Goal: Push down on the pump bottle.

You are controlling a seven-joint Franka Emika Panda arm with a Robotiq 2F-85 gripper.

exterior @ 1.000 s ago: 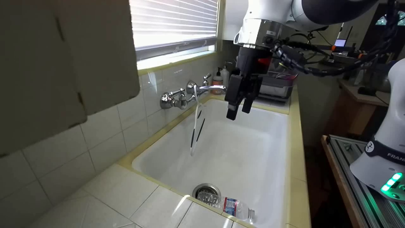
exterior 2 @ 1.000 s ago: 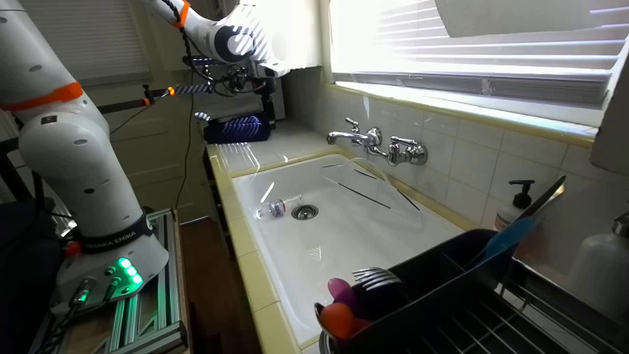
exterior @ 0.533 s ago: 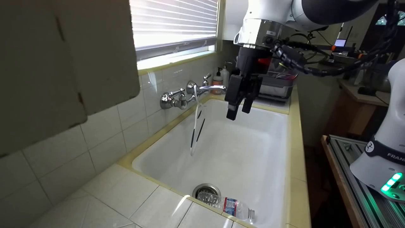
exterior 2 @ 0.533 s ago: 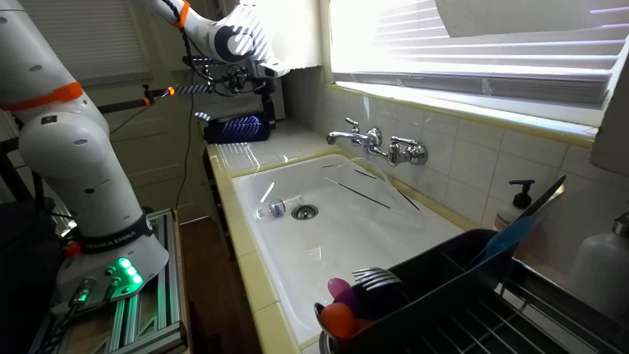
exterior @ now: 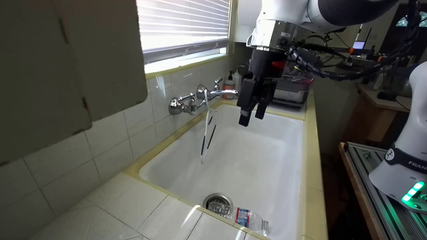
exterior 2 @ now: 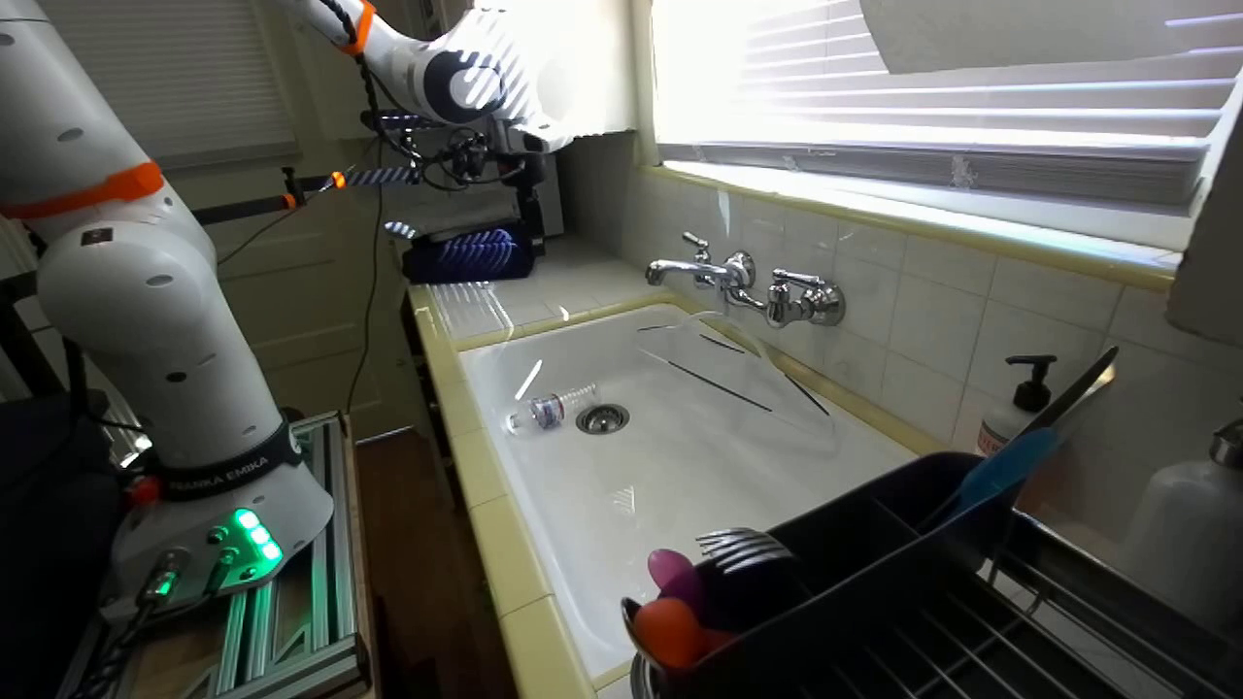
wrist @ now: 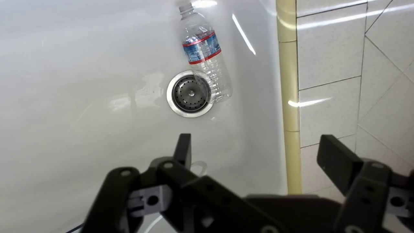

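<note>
Two pump bottles stand at the back corner of the sink by the tiled wall. One pump bottle has an orange-brown label and a black pump; it also shows in an exterior view, partly hidden by the dish rack and utensils. A white pump bottle stands beside it and also shows in an exterior view. My gripper is open and empty, pointing down above the sink and apart from both bottles. In the wrist view my gripper has its fingers wide apart; neither pump bottle shows there.
The white sink holds a clear plastic bottle lying by the drain. The chrome faucet juts from the wall, with a white loop hanging from it. A dish rack with utensils stands near the pump bottles.
</note>
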